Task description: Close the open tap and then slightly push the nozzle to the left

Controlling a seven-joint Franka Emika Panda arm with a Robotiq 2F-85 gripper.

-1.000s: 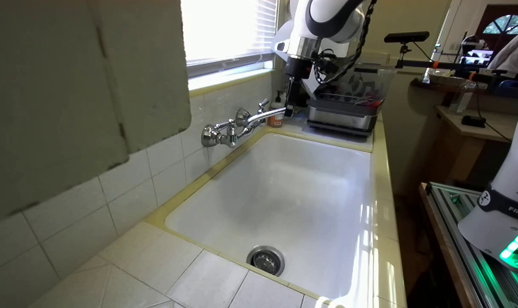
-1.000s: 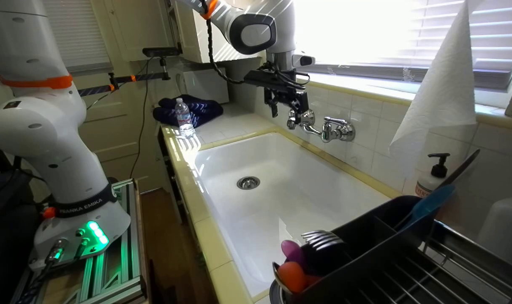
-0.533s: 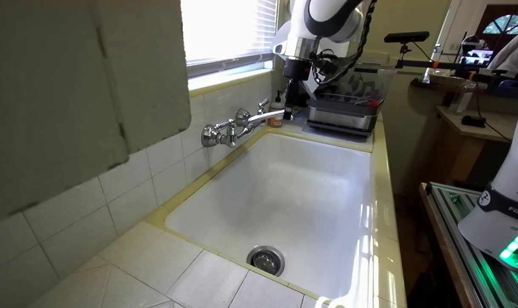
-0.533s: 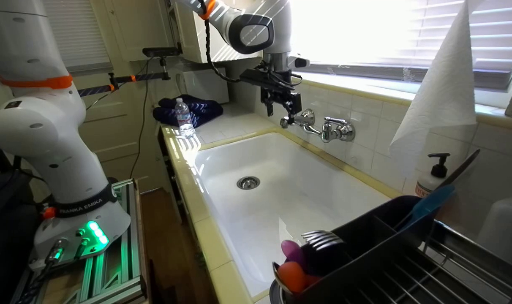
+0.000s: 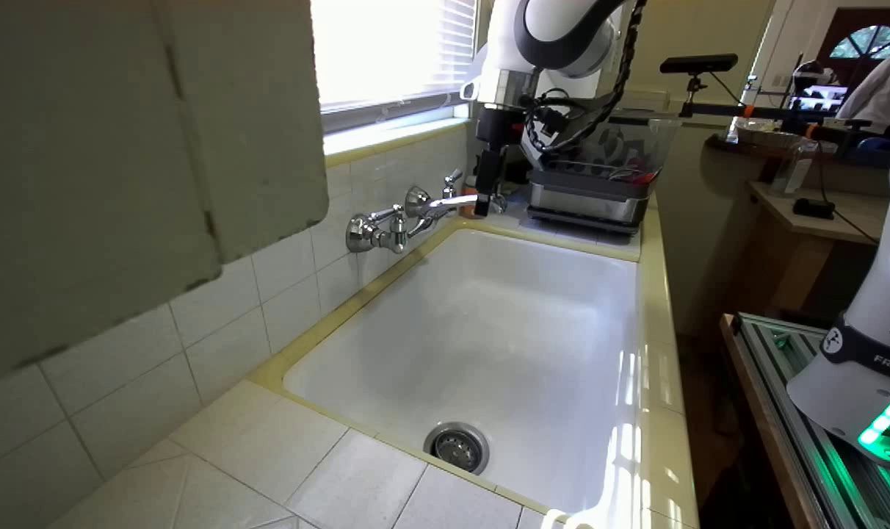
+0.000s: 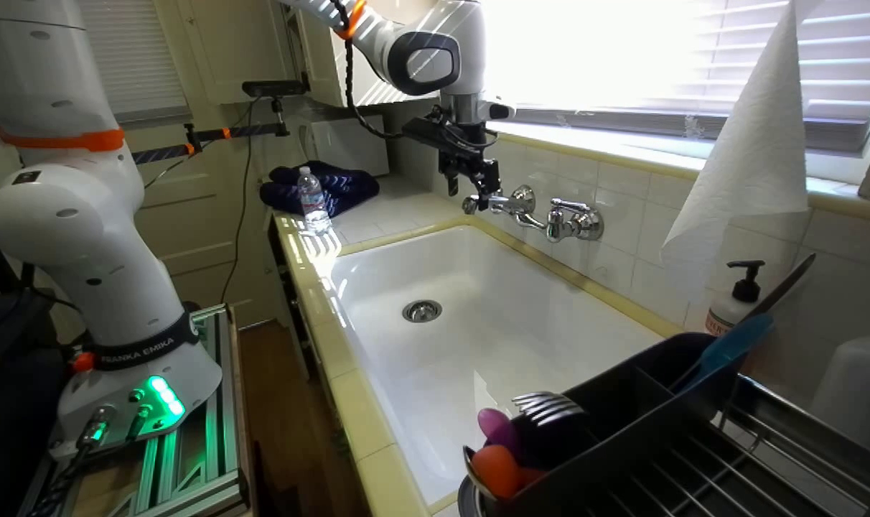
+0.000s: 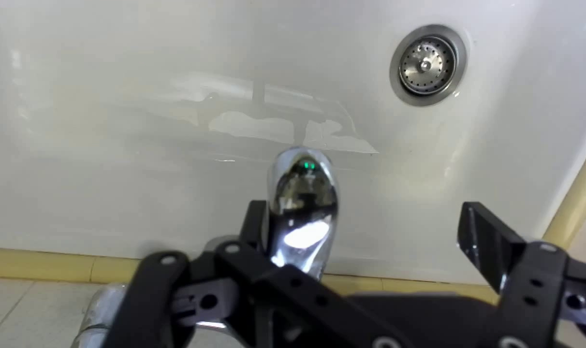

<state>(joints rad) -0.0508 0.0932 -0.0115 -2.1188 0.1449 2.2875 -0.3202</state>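
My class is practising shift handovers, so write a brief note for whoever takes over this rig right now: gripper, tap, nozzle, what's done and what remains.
Gripper: open; one finger sits beside the nozzle, seemingly touching it, on the side away from the drain.
Tap: on the tiled wall; nozzle reaches out over the sink.
Done: no running water shows, so the tap looks closed; the nozzle has swung slightly over the last second.
Remaining: judge whether that nudge suffices, then probably back off.

Window blinds [image 5: 415, 51] blaze overexposed, light stripes cross the opposite edge of the tiled worktop [image 6: 320, 248], and glare spots the nozzle [image 7: 302, 212].
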